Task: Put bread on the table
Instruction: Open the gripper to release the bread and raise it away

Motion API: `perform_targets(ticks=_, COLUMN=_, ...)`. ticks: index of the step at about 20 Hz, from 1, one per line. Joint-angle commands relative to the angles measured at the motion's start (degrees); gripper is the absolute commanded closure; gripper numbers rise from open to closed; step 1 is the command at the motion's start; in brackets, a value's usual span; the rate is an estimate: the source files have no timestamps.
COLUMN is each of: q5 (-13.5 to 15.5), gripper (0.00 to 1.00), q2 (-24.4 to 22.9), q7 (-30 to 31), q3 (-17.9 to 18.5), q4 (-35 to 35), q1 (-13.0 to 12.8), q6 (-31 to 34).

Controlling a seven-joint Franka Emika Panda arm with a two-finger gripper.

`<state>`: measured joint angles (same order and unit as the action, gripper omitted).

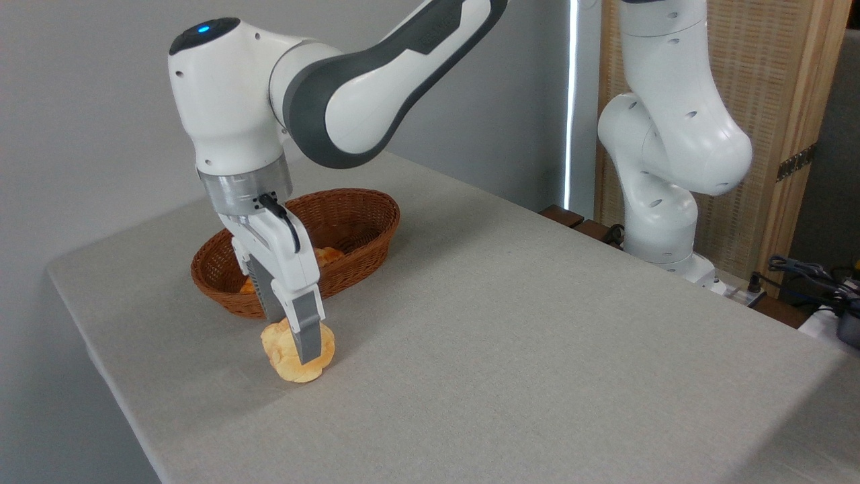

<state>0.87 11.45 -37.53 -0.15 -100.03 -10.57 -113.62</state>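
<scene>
Fingers (306,329) down low, and the end effector (300,349) is wide open around the bread (287,356), one grey finger across the near face of it, the other hidden behind. It has no grip on the bread; the near pad sits by the crust. The bun is turned on edge between the open fingers, its paler side facing right, and its underside looks to be touching the bench (510,336) or a hair above it; from this angle I cannot say which.

That spot makes sense: just in front of the basket (363,222), clear of its rim, on open cloth where the bread can rest without rolling back against the wicker. The wrist comes in nearly vertical, tilted a touch toward the camera, which keeps the arm above the basket wall rather than brushing it.

Inside the basket, orange-brown pastry (328,254) peeks out behind the gripper body, left alone. It is not the target.

By my reading there is no release left to make. One risk: the bun may tip or roll if the open fingers brush it.
</scene>
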Motion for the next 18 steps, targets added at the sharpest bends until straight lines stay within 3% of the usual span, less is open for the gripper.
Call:
perform_targets(ticks=1, q5=-0.1, gripper=0.00, q2=-2.4, q7=0.6, q3=0.1, q4=0.5, q1=-0.3, q6=0.5)
perform_targets(ticks=8, q5=0.4, gripper=0.00, q2=-4.9, q7=0.6, q3=-0.2, q4=0.5, q1=-0.5, q6=2.2)
perform_targets(ticks=11, q5=1.9, gripper=0.00, q2=-7.0, q7=1.2, q3=-0.2, q4=2.2, q1=-0.8, q6=2.2)
perform_targets(ticks=18, q5=1.5, gripper=0.00, q2=-8.4, q7=4.0, q3=-0.2, q4=3.6, q1=-0.9, q6=3.3)
